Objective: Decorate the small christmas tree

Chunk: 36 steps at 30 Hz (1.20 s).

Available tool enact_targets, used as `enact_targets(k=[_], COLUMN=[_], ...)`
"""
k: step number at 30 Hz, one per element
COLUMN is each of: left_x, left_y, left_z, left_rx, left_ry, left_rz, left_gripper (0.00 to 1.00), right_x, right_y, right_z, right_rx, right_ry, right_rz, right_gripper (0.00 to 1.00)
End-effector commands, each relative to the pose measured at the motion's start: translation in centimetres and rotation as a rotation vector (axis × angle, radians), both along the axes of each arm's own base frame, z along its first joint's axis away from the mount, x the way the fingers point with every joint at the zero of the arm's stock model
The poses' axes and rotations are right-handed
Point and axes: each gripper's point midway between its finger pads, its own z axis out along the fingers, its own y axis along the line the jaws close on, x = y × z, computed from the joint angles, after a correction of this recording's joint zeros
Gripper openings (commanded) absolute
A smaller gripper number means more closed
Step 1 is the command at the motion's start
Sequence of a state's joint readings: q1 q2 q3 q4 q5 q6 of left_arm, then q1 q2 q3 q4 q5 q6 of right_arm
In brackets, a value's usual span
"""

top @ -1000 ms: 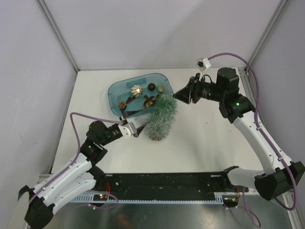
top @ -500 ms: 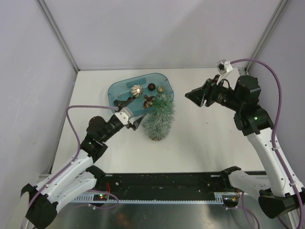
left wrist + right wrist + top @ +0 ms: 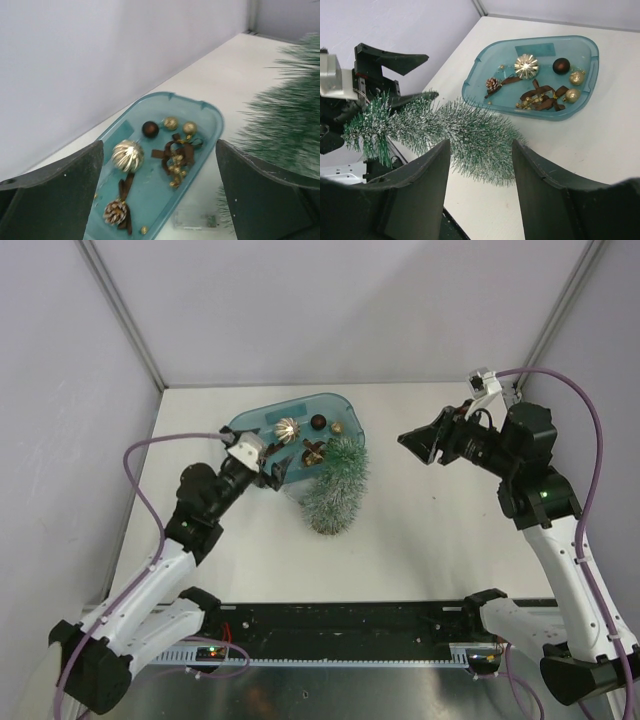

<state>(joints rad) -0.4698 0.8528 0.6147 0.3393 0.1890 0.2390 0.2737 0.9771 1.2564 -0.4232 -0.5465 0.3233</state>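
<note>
1. The white table carries everything, and no print shows on it.
2. The small christmas tree seems to stand upright just beside the translucent blue tub. Its top only looks to overlap the tub's near right corner from above, and no ornament hangs on the tree yet.
3. The left gripper hangs over the tub's near edge, fingers spread wide around nothing. The right gripper is in the air, well to the right of the tree, fingers apart and empty.
4. Risk: nothing steadies the tree, so pressing an ornament into its bristles would likely shove or tip it.
5. Risk: the gold ribbed ball, brown ball and pine cone are small. The balls could squirt from the pads or roll away.
6. Writing: a pale patch on the tub floor and a clear tag show nothing legible.
</note>
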Motion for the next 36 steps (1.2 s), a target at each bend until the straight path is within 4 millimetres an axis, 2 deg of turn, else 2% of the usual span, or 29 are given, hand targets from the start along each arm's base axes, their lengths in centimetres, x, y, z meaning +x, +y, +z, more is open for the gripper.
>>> enact_targets(k=[1,4,5,9,11,16,20,27,32,36], left_x=[3.7,6.4,7.2,9.9,10.5,11.5,12.7,17.5,20.3,22.2], left_y=[4.0,5.8,6.2,6.8,7.2,8.2,8.1,6.9,5.1,3.7], left_z=[0.5,-1.8,-1.8,-5.7,-7.7,-10.8,-13.2,-16.1,-17.4,-17.4], left_rx=[-0.08,-0.045,-0.031,0.127,0.194,0.249,0.264,0.277,0.229,0.207], left_ry=[0.106,0.241,0.266,0.455,0.557,0.698,0.77,0.818,0.84,0.831], left_rz=[0.172,0.223,0.236,0.26,0.269,0.289,0.272,0.242,0.196,0.174], left_gripper=[0.99,0.99,0.99,0.99,1.0,1.0,1.0,1.0,1.0,1.0], right_x=[0.4,0.8,1.0,2.4,3.3,5.3,6.4,7.0,7.0,7.2], right_y=[-0.8,-0.9,-1.0,-1.7,-1.9,-1.8,-1.5,-1.0,-0.6,-0.3], right_z=[0.7,0.6,0.5,-0.5,-1.3,-3.9,-5.1,-6.4,-7.0,-7.2], right_rx=[0.025,0.031,0.031,0.029,0.024,0.006,0.012,0.001,-0.018,-0.02], right_ry=[-0.022,-0.018,-0.016,0.007,0.031,0.106,0.141,0.173,0.179,0.182], right_rz=[-0.051,-0.074,-0.084,-0.153,-0.183,-0.216,-0.222,-0.224,-0.227,-0.223], right_gripper=[0.57,0.57,0.58,0.58,0.58,0.6,0.61,0.61,0.64,0.67])
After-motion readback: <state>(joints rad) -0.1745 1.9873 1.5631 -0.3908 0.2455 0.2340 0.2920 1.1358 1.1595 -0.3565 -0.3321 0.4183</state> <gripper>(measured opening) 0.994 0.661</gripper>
